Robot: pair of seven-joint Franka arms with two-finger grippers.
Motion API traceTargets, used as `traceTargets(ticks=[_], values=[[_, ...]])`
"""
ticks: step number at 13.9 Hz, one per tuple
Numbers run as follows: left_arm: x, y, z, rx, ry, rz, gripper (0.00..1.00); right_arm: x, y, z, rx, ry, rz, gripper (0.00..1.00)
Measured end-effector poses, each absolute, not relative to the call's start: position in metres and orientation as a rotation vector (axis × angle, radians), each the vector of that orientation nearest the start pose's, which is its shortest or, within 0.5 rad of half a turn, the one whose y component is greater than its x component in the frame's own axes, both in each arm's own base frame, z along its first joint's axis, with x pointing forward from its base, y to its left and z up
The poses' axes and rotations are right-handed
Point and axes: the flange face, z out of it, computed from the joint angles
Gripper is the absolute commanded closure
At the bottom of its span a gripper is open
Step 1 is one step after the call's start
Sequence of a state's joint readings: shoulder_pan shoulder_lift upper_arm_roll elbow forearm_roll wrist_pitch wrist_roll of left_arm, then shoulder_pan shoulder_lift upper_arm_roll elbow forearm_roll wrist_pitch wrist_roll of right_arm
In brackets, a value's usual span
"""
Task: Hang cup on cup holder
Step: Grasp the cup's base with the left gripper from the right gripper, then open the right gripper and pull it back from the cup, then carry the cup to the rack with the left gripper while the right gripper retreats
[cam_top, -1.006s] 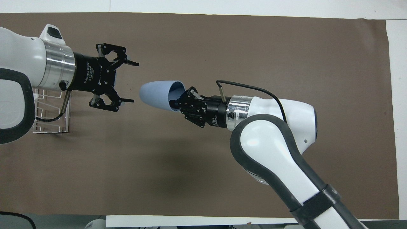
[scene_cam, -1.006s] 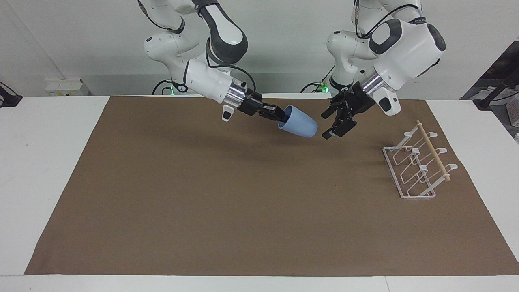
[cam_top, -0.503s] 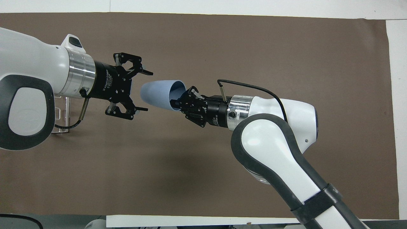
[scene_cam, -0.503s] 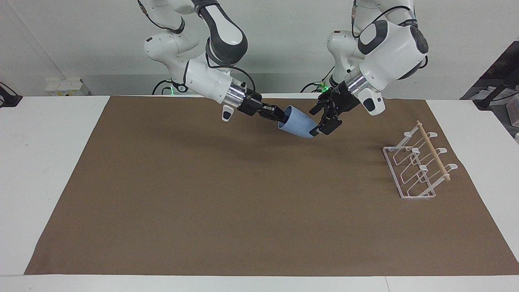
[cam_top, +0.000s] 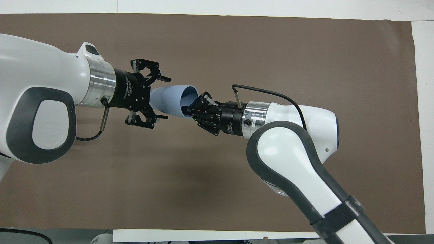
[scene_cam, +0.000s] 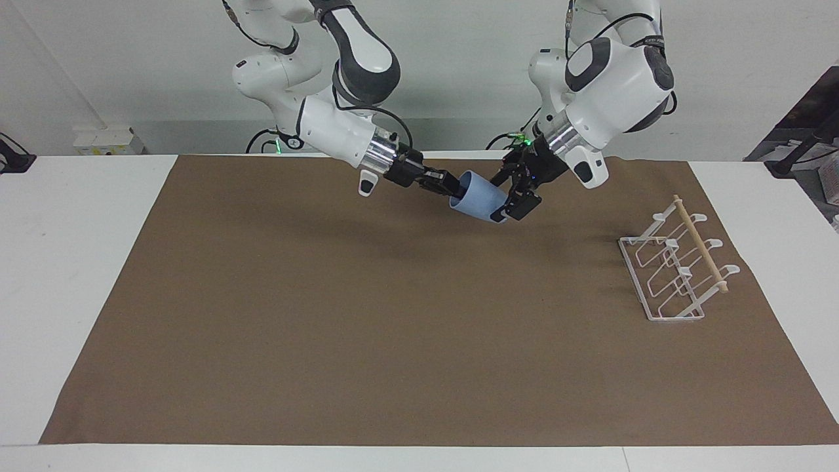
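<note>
A moment ago the left gripper [scene_cam: 508, 196] hung a little way off from the cup [scene_cam: 480, 202], out toward the left arm's end of the table. Now it has slid in, and its two fingers stand wide apart with the cup's small end between them. They do not seem to squeeze it yet. The right gripper [scene_cam: 452, 185] has not moved. It holds the blue cup up in the air by the rim, one finger inside the mouth, with the cup lying on its side over the brown mat [scene_cam: 367, 341]. This looks like a pass from one arm to the other, so the left arm can carry the cup to the cup holder [scene_cam: 675, 269], which stands on the mat well apart, at the left arm's end of the table. The facing view shows the holder and how high the cup is. In the overhead view the big left arm hides the holder, but there the open fingers [cam_top: 164, 78] show clearly on each side of the cup [cam_top: 169, 100].
</note>
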State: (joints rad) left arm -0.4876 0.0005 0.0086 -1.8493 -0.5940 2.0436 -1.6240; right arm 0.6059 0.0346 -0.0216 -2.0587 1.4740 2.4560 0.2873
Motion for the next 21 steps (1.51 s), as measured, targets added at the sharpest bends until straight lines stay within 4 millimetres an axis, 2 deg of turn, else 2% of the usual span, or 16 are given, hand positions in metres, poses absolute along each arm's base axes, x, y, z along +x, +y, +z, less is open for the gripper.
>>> traceTargets(ticks=[2, 3, 4, 5, 6, 7, 9, 10, 11, 12, 15, 17, 19, 21], values=[[0.503, -0.302, 0.541, -2.709, -2.227, 0.698, 0.02, 0.491, 0.323, 0.457, -1.880, 0.774, 0.227, 1.00], [0.502, -0.303, 0.540, -2.709, -2.224, 0.699, 0.06, 0.491, 0.323, 0.457, -1.880, 0.774, 0.227, 1.00], [0.502, -0.305, 0.540, -2.709, -2.222, 0.701, 0.16, 0.491, 0.323, 0.457, -1.880, 0.774, 0.227, 1.00], [0.501, -0.307, 0.540, -2.701, -2.228, 0.714, 0.31, 0.491, 0.323, 0.457, -1.880, 0.774, 0.227, 1.00], [0.500, -0.308, 0.539, -2.692, -2.232, 0.738, 0.39, 0.492, 0.321, 0.457, -1.879, 0.778, 0.223, 1.00], [0.500, -0.308, 0.539, -2.699, -2.230, 0.740, 0.44, 0.493, 0.320, 0.456, -1.875, 0.784, 0.230, 1.00], [0.500, -0.308, 0.539, -2.698, -2.231, 0.742, 0.47, 0.493, 0.320, 0.456, -1.874, 0.786, 0.231, 0.99], [0.500, -0.308, 0.539, -2.697, -2.231, 0.742, 0.49, 0.493, 0.320, 0.457, -1.874, 0.786, 0.232, 0.88], [0.500, -0.308, 0.539, -2.697, -2.231, 0.742, 0.50, 0.493, 0.320, 0.457, -1.874, 0.786, 0.232, 0.31], [0.500, -0.308, 0.539, -2.689, -2.236, 0.748, 0.50, 0.493, 0.319, 0.457, -1.873, 0.787, 0.229, 0.01], [0.499, -0.309, 0.538, -2.671, -2.244, 0.771, 0.52, 0.498, 0.313, 0.467, -1.860, 0.794, 0.195, 0.00], [0.501, -0.308, 0.539, -2.659, -2.261, 0.781, 0.53, 0.507, 0.290, 0.480, -1.868, 0.782, 0.151, 0.00], [0.500, -0.301, 0.535, -2.641, -2.222, 0.768, 0.59, 0.522, 0.253, 0.495, -1.914, 0.756, 0.087, 0.00], [0.504, -0.285, 0.528, -2.636, -2.151, 0.621, 0.59, 0.536, 0.202, 0.503, -1.996, 0.720, 0.062, 0.00]])
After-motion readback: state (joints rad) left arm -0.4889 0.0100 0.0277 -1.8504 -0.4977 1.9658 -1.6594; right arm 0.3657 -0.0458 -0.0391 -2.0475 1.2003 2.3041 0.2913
